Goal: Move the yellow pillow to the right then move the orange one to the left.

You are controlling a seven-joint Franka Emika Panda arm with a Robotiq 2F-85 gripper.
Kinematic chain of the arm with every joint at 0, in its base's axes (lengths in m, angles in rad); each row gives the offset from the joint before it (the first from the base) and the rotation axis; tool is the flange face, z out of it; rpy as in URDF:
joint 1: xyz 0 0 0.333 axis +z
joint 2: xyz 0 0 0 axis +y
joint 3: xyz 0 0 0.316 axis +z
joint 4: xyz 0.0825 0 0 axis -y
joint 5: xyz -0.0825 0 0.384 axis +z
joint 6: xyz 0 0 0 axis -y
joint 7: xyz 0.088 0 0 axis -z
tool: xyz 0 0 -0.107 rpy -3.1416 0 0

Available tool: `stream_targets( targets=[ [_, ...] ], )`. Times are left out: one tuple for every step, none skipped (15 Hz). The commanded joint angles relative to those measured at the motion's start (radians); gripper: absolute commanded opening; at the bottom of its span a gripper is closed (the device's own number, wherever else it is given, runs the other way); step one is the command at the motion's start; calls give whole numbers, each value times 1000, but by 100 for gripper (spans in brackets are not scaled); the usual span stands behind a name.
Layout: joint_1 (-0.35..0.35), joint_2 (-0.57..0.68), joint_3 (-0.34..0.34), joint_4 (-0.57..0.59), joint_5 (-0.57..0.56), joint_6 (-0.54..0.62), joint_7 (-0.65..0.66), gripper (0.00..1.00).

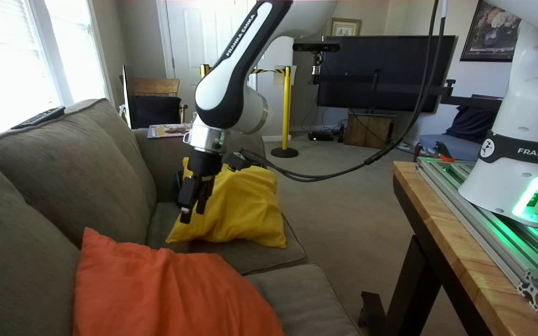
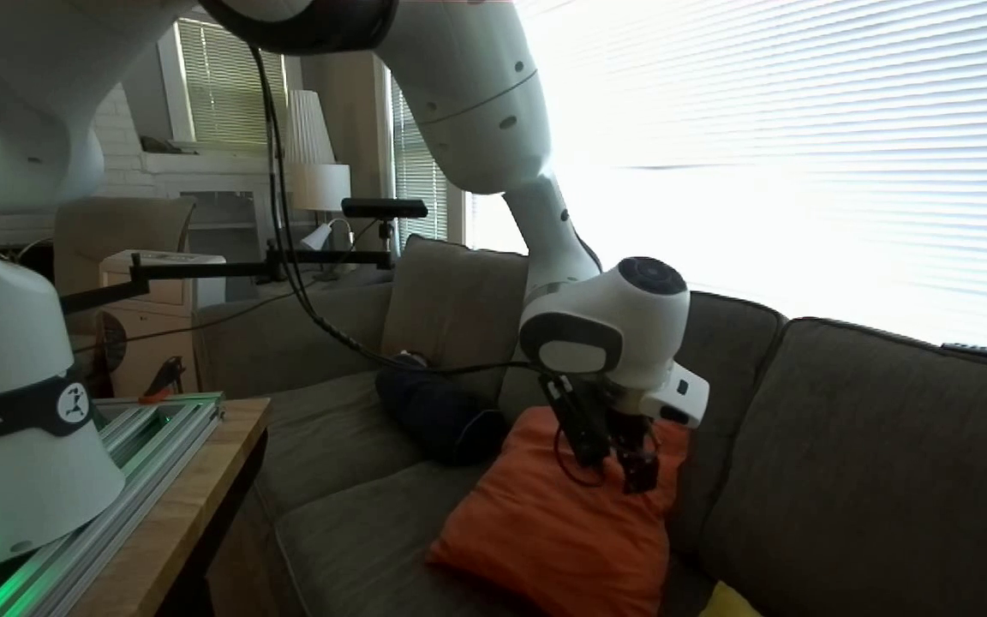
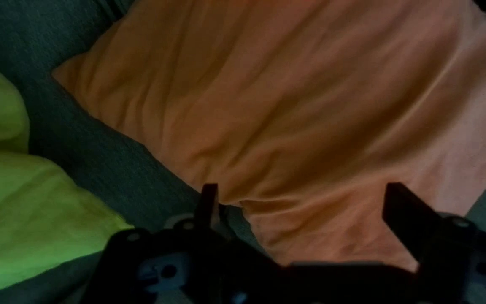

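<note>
On the couch (image 1: 292, 294), the orange pillow (image 3: 276, 105) lies partly below my pincer (image 3: 303, 198), whose fingers stand spread and empty; the yellow pillow (image 3: 23, 202) sits nearby, a strip of couch between the two. If I grip too shallowly, the slack cloth could slip out; swinging low, I might shove the yellow pillow along.

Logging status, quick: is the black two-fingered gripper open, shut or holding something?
Gripper: open, holding nothing; orange-red squarish fabric pillow visible beyond its jaws.
</note>
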Motion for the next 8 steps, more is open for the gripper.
stream_targets(
  targets=[
    [11, -169, 14, -139, -92, -67, -15, 100],
    [15, -203, 17, -162, -100, -89, -11, 100],
    [10, -247, 29, -188, -94, -125, -9, 100],
    [11, -281, 30, -206, -85, -156, -8, 100],
    [18, -316, 25, -220, -76, -184, -3, 100],
    [25, -353, 15, -234, -71, -220, 0, 100],
    [32, -386, 6, -247, -65, -254, 3, 100],
    [52, -416, -20, -257, -71, -286, 24, 100]
  ],
)
